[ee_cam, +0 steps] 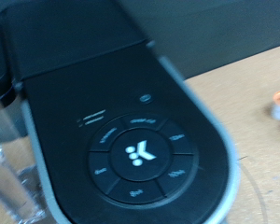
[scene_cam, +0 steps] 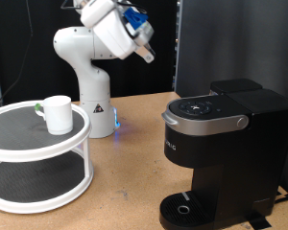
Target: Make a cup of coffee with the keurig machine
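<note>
The white cup (scene_cam: pixel 58 113) stands upright on the top tier of a round white rack (scene_cam: pixel 29 144) at the exterior view's left. The black keurig machine (scene_cam: pixel 221 134) stands at the right, lid down, with its round drip tray (scene_cam: pixel 187 209) bare. My gripper (scene_cam: pixel 146 54) hangs high in the air near the top middle, above and to the left of the machine, with nothing visible in it. The wrist view looks down on the machine's lid and button ring (ee_cam: pixel 135 154); no fingers show there.
The white robot base (scene_cam: pixel 91 86) stands behind the rack on the wooden table (scene_cam: pixel 134 172). A small green piece shows at the handle of the cup on the rack. A clear water tank (ee_cam: pixel 9 177) shows at the machine's side. A dark panel stands behind the machine.
</note>
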You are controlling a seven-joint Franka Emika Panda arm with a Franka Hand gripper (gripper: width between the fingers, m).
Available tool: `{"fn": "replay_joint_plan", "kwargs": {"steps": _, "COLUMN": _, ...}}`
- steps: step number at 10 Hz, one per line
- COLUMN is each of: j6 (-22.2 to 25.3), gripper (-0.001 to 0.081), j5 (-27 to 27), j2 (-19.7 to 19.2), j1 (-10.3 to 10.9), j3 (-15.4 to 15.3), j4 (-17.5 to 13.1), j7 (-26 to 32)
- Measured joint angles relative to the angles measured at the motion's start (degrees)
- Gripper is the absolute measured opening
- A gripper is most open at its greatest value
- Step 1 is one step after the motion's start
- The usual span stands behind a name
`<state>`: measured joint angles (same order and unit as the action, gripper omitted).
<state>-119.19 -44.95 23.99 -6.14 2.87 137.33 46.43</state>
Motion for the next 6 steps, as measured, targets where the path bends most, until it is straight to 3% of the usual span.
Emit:
{"fn": "replay_joint_plan", "kwargs": {"steps": 2, "j6": -0.53, "gripper": 0.0002, "j5": -0.74, "j2": 3.49, "j1": -0.76, "j3": 0.83, "j4": 2.59, "j7": -0.94}}
{"fn": "replay_joint_plan", "kwargs": {"steps": 3, "j6": -0.53, "gripper": 0.0002, "j5": -0.73, "j2": 3.34, "j1": -0.76, "j3": 0.81, "j4": 2.59, "j7": -0.87}}
{"fn": "replay_joint_plan", "kwargs": {"steps": 6, "j6": -9.86, "gripper": 0.0002, "j5": -9.34, "j2": 5.61, "j1": -0.73, "j3": 1.26, "j4": 6.31, "j7": 2.49}}
